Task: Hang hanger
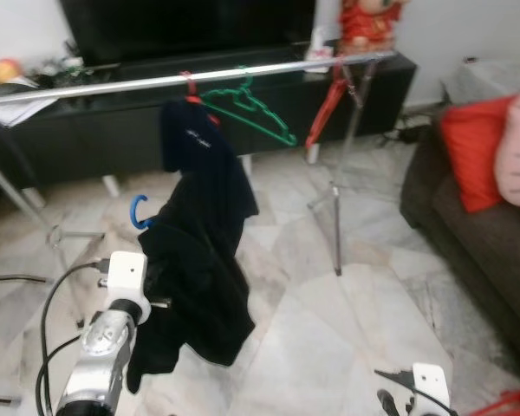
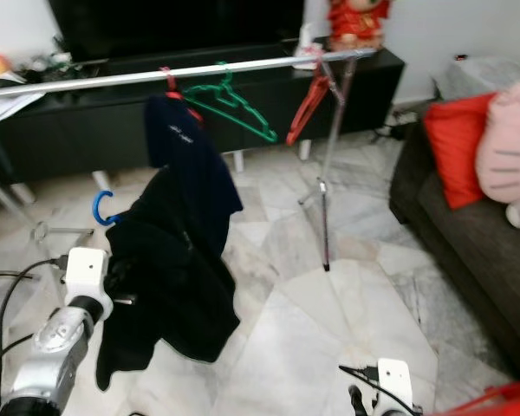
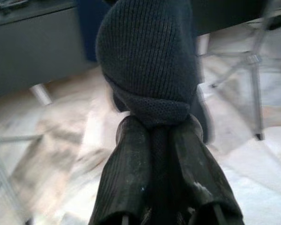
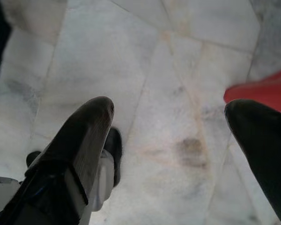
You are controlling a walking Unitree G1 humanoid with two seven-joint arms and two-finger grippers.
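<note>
Room: marble floor [image 1: 347, 329], metal rail [image 1: 156, 82] ahead, so I'm close enough to lift.
Left jaws [image 3: 157, 136]: clamped on dark garment [image 1: 199, 260], whose blue hanger [image 1: 139, 212] sits below the rail.
Right jaws [image 4: 178, 140]: apart, idle low.

Marble floor [image 1: 347, 347], black TV cabinet [image 1: 113, 130] at back, sofa [image 1: 485, 243] w/ red cushion [image 1: 472, 147].

A rail [image 1: 156, 82] spans before the cabinet [image 1: 269, 95]; a garment [image 1: 199, 251] and hangers [image 1: 251, 108] hang on it; sofa [image 1: 477, 234] right.
</note>
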